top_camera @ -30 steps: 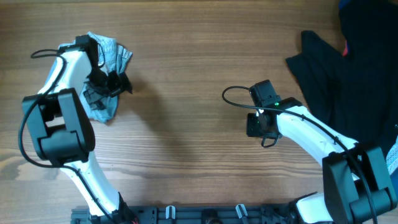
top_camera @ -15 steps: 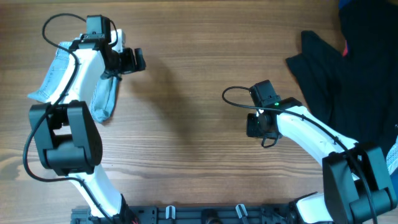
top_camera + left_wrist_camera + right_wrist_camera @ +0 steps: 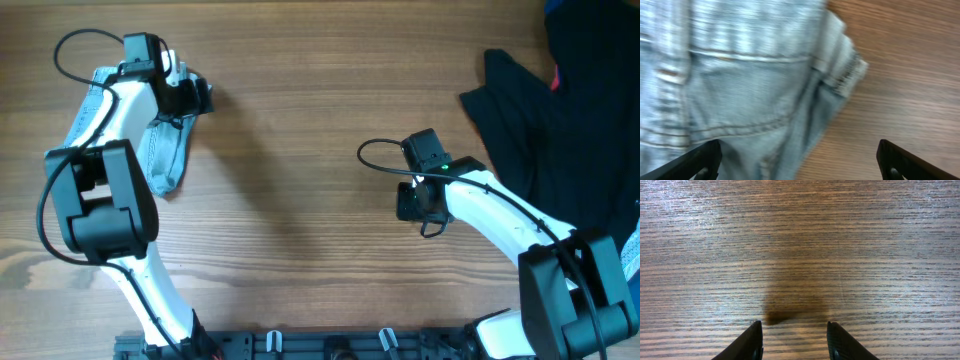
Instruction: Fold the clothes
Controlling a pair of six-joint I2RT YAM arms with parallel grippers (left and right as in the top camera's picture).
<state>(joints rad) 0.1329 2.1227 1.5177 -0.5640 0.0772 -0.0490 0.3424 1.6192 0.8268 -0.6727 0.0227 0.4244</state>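
**Pale denim loosely folded at the bench's far left, both sets of fingers empty**

Seen from above, a wooden bench (image 3: 300, 150) carries two white robot arms that reach in from the near edge. The pale blue denim garment (image 3: 165, 160) lies at the far left, loosely folded into a broad, uneven patch. The patch runs from the back left towards the front and ends in a rounded fold. Part of it is hidden beneath the left arm (image 3: 110, 110), which crosses over it.

The left fingers (image 3: 700, 160) are spread wide and hold nothing. They hang over the right edge of the denim. In the wrist view, a stitched seam and a frayed hem corner jut towards bare wood on the right.

The right fingers (image 3: 752, 340) are partly open with nothing between them. They sit over bare wood right of centre.

A black garment (image 3: 540, 110) fills the back right corner and runs off the frame. Its nearest edge is apart from the right fingers.

Between the two arms, a broad stretch of bare wood spans the middle of the bench.
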